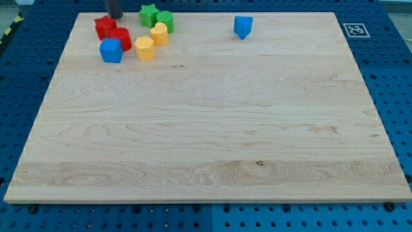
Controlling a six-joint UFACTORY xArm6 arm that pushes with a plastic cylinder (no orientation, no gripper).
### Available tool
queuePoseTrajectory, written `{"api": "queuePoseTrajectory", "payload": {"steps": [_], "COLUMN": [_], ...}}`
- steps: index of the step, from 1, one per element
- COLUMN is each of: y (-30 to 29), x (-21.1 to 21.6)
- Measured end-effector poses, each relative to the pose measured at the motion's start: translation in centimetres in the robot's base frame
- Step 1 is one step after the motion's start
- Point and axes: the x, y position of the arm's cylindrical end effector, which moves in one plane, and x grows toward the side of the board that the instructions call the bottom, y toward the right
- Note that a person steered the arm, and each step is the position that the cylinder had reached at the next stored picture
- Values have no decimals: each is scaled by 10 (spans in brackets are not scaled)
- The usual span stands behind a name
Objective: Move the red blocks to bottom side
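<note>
The wooden board [212, 129] lies bare from centre to 6 o'clock. At 11 o'clock, near its top edge, the red star block [105, 26] touches the red cylinder block [121, 38]. My tip [115, 17], a bare rod grasping nothing, sits just behind them.

Eight blocks lie on the worktop [206, 129], all along its far edge. Seven cluster at the far left: red star block [105, 26], red cylinder block [121, 38], blue cube block [111, 50], two yellow blocks [145, 48] [159, 33], green star block [149, 15], green cylinder block [165, 20]. My tip [115, 17] stands just behind the red pair. A blue pentagon block [243, 26] sits apart, further right.
</note>
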Motion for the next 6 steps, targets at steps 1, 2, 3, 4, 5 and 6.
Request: {"api": "queuePoseTrajectory", "payload": {"steps": [1, 2, 3, 4, 5, 6], "y": [4, 48, 65, 60, 60, 81], "x": [28, 82, 91, 65, 93, 149]}}
